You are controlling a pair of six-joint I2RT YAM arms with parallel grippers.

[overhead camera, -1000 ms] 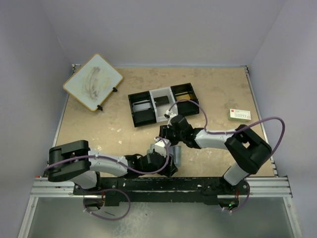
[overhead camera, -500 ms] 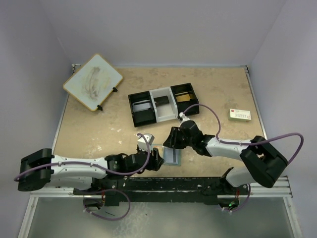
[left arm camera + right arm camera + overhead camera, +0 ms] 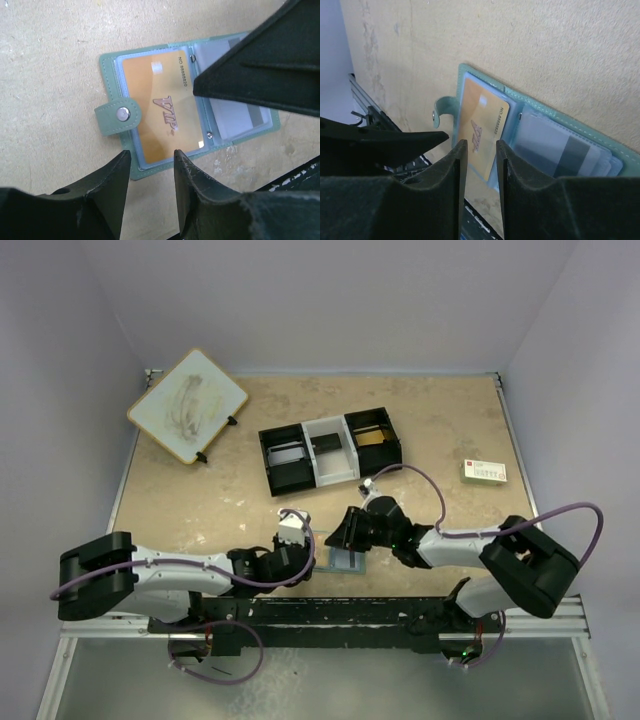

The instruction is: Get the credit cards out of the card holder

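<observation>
One open card holder (image 3: 106, 70), clasp (image 3: 120, 116) over card (image 3: 160, 107)

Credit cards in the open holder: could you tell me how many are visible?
2: a gold card by the clasp, and a grey card in the neighbouring pocket. More may be hidden behind them.
</observation>
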